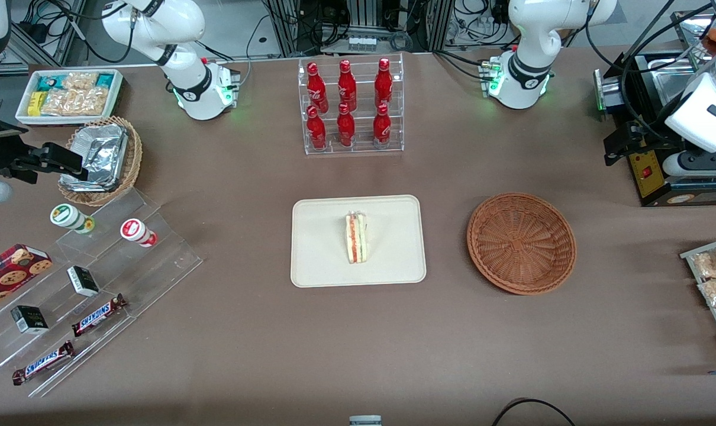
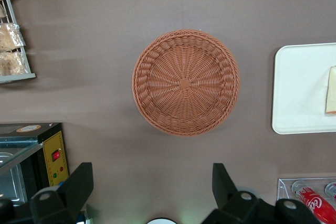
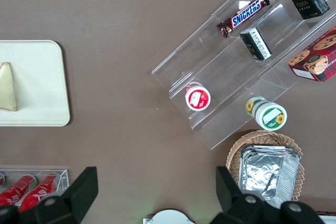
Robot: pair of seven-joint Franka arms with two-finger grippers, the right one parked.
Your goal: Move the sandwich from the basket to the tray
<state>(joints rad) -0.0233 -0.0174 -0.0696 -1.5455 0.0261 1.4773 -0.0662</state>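
Gripper [image 2: 152, 195] high above bench, fingers [image 2: 79, 184] spread wide, empty. Basket [image 2: 186, 82] empty. Sandwich [image 1: 355, 238] rests on tray [image 1: 322, 260]. Transfer judged complete; next: retreat only.

This was a robotics lab dressed as a small shop counter. Two white arm bases [image 1: 515, 77] were bolted to a brown desk [image 1: 245, 177], with cable bundles and aluminium framing at its edge. Goods were laid out as in a store: red soda bottles [image 1: 347, 106] in a clear rack, chocolate bars [image 1: 97, 315] on acrylic steps, a bin of packaged snacks [image 1: 68, 94].
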